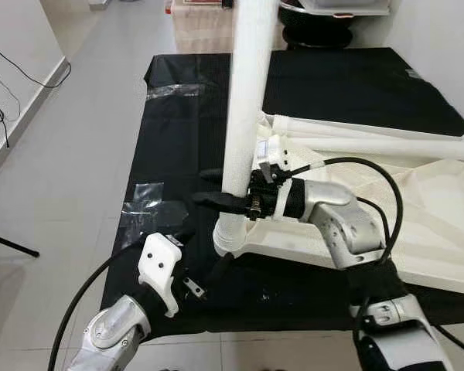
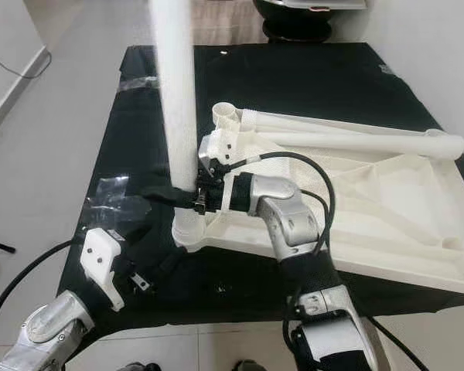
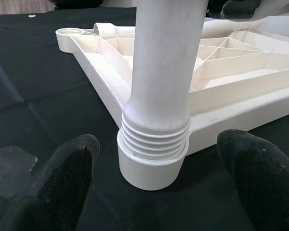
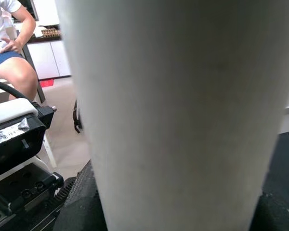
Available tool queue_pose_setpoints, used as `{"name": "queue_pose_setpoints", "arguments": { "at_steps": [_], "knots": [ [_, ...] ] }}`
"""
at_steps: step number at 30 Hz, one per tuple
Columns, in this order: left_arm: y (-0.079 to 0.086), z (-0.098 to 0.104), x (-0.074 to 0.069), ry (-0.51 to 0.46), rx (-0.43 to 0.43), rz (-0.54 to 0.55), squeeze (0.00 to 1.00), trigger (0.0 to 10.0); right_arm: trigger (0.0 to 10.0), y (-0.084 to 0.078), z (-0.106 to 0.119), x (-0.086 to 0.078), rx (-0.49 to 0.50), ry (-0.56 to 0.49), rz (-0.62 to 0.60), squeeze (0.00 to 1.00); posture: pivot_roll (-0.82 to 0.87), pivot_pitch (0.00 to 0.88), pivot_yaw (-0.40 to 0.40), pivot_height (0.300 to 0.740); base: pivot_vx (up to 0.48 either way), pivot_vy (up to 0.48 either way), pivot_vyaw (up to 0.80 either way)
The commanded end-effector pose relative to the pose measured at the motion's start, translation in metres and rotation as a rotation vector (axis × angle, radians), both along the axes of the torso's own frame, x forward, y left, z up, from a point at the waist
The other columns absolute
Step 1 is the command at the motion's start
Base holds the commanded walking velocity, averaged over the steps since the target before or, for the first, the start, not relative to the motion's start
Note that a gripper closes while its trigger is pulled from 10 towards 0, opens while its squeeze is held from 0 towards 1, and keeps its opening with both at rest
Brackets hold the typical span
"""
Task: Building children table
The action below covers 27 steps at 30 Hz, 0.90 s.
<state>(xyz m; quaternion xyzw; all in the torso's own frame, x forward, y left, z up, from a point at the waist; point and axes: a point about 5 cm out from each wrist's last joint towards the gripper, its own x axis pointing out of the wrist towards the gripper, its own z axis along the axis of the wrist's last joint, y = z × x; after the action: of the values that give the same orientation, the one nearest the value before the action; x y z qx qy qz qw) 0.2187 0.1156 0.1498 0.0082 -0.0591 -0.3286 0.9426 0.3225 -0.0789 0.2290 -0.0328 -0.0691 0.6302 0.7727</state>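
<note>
right pincer (image 2: 187, 196): clamped on upright white plastic table leg (image 2: 176, 93) | leg: in corner socket of upturned white tabletop (image 2: 356, 209) | left pincer (image 1: 205, 267): open beside socket

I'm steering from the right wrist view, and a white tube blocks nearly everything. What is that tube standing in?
Observer: The leg stands upright in a corner socket of the upturned tabletop.
Operator: Is it screwed all the way in?
Observer: Not fully. Several threads show above the socket's rim.
Operator: Where is the other arm?
Observer: The left gripper sits low by the socket, its jaws open on either side and touching nothing.
</note>
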Motion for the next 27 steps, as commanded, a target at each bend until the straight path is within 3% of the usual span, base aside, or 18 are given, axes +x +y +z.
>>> {"name": "queue_pose_setpoints", "arguments": {
  "at_steps": [1, 3, 4, 5, 6, 7, 8, 9, 13, 18, 19, 20, 21, 26, 27],
  "knots": [
    [-0.001, 0.000, -0.003, -0.002, -0.006, -0.005, 0.00, 10.0, 0.0, 0.003, -0.006, -0.002, 0.001, 0.010, -0.031, 0.00, -0.04, 0.164, -0.032, 0.740, 0.000, 0.000, 0.00],
    [-0.001, -0.001, -0.003, -0.003, -0.006, -0.003, 0.00, 10.0, 0.0, 0.002, -0.014, -0.005, 0.012, 0.005, -0.193, 0.00, -0.05, 0.163, -0.036, 0.740, 0.000, 0.000, 0.00],
    [-0.001, -0.001, -0.003, -0.003, -0.006, -0.003, 0.00, 10.0, 0.0, 0.002, -0.014, -0.005, 0.012, 0.005, -0.193, 0.00, -0.05, 0.163, -0.036, 0.740, 0.000, 0.000, 0.00],
    [0.000, -0.001, -0.002, -0.004, -0.006, -0.002, 0.00, 10.0, 0.0, 0.003, -0.021, -0.004, 0.028, 0.022, -0.410, 0.00, -0.05, 0.162, -0.038, 0.740, 0.000, 0.000, 0.00],
    [0.001, -0.001, -0.002, -0.005, -0.005, 0.000, 0.00, 10.0, 0.0, -0.005, -0.034, -0.006, -0.063, -0.025, -0.754, 0.00, -0.05, 0.163, -0.034, 0.740, 0.000, 0.000, 0.00],
    [0.001, -0.001, -0.002, -0.005, -0.005, 0.000, 0.00, 10.0, 0.0, -0.005, -0.034, -0.006, -0.063, -0.025, -0.754, 0.00, -0.05, 0.163, -0.034, 0.740, 0.000, 0.000, 0.00],
    [0.001, -0.001, -0.001, -0.006, -0.005, 0.001, 0.00, 10.0, 0.0, -0.014, -0.040, -0.011, -0.121, -0.085, -1.000, 0.00, -0.06, 0.163, -0.034, 0.740, 0.000, 0.000, 0.00],
    [0.001, -0.001, 0.000, -0.007, -0.004, 0.000, 0.00, 10.0, 0.0, -0.011, -0.043, -0.022, -0.116, -0.091, -1.059, 0.00, -0.06, 0.159, -0.027, 0.740, 0.000, 0.000, 0.00],
    [0.002, -0.002, 0.001, -0.006, 0.000, -0.001, 0.00, 10.0, 0.0, 0.008, -0.047, -0.033, -0.065, -0.023, -0.965, 0.00, -0.07, 0.136, -0.021, 0.740, 0.000, 0.000, 0.00],
    [0.001, -0.004, 0.004, -0.004, 0.004, 0.000, 0.00, 10.0, 0.0, 0.026, -0.050, -0.032, -0.049, 0.004, -0.860, 0.00, -0.06, 0.124, -0.022, 0.740, 0.000, 0.000, 0.00],
    [0.002, -0.004, 0.004, -0.004, 0.004, 0.003, 0.00, 10.0, 10.0, 0.030, -0.049, -0.032, -0.034, 0.009, -0.842, 0.00, -0.06, 0.123, -0.022, 0.740, 0.000, 0.000, 0.00],
    [0.002, -0.004, 0.004, -0.004, 0.004, 0.003, 0.00, 10.0, 10.0, 0.030, -0.049, -0.032, -0.034, 0.009, -0.842, 0.00, -0.06, 0.123, -0.022, 0.740, 0.000, 0.000, 0.00],
    [0.002, -0.004, 0.005, -0.005, 0.005, 0.008, 0.00, 10.0, 10.0, 0.036, -0.046, -0.032, -0.005, 0.025, -0.767, 1.00, -0.06, 0.121, -0.023, 0.740, 0.000, 0.000, 0.00],
    [0.002, -0.004, 0.005, -0.005, 0.005, 0.010, 0.00, 10.0, 10.0, 0.040, -0.043, -0.034, 0.024, 0.046, -0.713, 1.00, -0.06, 0.123, -0.022, 0.740, 0.000, 0.000, 0.00],
    [0.002, -0.004, 0.005, -0.005, 0.004, 0.010, 0.00, 10.0, 10.0, 0.042, -0.042, -0.034, 0.029, 0.073, -0.640, 1.00, -0.06, 0.127, -0.023, 0.740, 0.000, 0.000, 0.00]
  ]
}}
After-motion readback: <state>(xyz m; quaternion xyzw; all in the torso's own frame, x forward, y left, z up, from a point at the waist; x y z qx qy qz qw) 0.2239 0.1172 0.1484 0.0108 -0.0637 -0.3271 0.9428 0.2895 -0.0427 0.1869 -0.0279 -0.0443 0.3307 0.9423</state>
